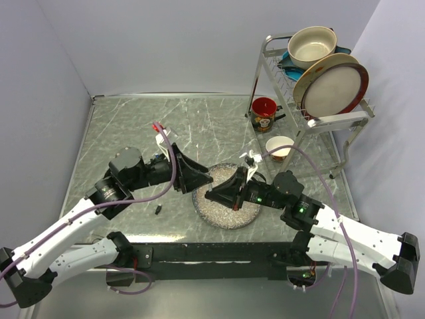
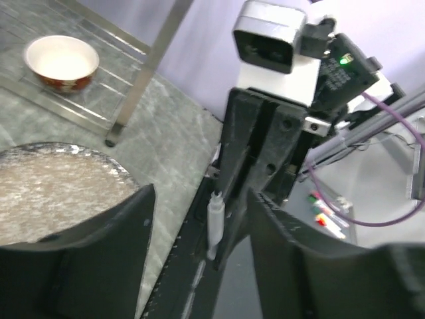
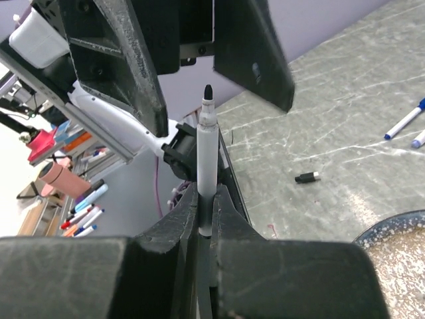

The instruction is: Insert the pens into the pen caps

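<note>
White-barrelled pen [image 3: 206, 173], uncapped, sits clamped tight between the closed jaws of the right gripper [image 3: 206, 206], over the left edge of the speckled plate [image 1: 216, 216]. Its black tip points toward the left gripper [image 2: 199, 199], which faces it with fingers spread apart and nothing held. One black pen cap [image 3: 307, 177] lies on the marbled table [image 1: 133, 133], left of the plate and apart from both grippers.

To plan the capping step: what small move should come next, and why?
Probably the left gripper should go down to the black cap on the table: its jaws are open and empty, while the right gripper holds a pen, tip bare.
</note>
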Controlling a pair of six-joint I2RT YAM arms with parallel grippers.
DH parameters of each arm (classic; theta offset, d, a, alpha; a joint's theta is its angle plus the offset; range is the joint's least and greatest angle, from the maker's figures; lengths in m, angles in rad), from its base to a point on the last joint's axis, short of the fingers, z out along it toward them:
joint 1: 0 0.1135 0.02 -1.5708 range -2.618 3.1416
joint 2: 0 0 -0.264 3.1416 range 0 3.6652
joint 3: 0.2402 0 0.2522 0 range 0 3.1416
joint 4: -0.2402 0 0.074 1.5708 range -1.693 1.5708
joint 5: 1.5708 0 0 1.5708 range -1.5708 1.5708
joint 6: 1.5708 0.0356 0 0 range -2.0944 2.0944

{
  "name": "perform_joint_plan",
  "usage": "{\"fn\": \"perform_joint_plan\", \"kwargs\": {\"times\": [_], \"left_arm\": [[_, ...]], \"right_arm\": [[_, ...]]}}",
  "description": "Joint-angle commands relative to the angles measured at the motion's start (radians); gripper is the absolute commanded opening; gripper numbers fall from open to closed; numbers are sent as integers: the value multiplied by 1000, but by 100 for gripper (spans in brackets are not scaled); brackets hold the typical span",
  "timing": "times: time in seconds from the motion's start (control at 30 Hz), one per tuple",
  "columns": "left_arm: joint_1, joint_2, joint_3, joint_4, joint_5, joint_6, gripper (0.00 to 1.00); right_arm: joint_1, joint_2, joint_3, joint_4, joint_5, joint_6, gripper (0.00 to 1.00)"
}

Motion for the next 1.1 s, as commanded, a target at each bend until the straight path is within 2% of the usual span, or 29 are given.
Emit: {"fn": "perform_joint_plan", "kwargs": {"times": [0.0,0.13,0.23,0.27,0.3,0.33,0.4,0.47,0.5,0.63,0.7,0.83,0.87,0.93,1.07], "left_arm": [[-2,6,85,-88,-86,101,65],[-2,12,136,-249,-227,194,70],[-2,-2,139,-367,-452,218,74],[-2,-3,138,-405,-582,230,77],[-2,-3,116,-462,-655,218,89],[-2,0,98,-484,-739,203,93],[-2,32,72,-565,-875,191,96],[-2,110,84,-629,-939,177,97],[-2,144,104,-669,-983,175,93],[-2,315,127,-809,-1010,152,88],[-1,438,153,-818,-902,175,83],[2,659,220,-881,-869,186,79],[15,754,243,-936,-863,174,78],[33,855,292,-975,-838,169,72],[77,857,274,-934,-719,210,70]], "right_arm": [[9,-48,-4,19,45,2,0],[9,-119,-26,-32,132,-5,0],[7,-174,-38,-90,212,-8,0],[7,-189,-47,-98,235,-8,0],[7,-220,-51,-118,243,-8,0],[7,-235,-52,-129,250,-11,0],[7,-280,-60,-141,250,-5,0],[7,-300,-57,-153,253,-2,0],[7,-311,-51,-165,246,-7,0],[7,-338,-37,-202,285,-56,0],[7,-360,-43,-221,299,-57,0],[7,-383,-57,-210,295,-59,0],[7,-378,-51,-213,295,-62,0],[7,-366,-35,-224,299,-73,0],[7,-355,-32,-221,281,-76,0]]}}
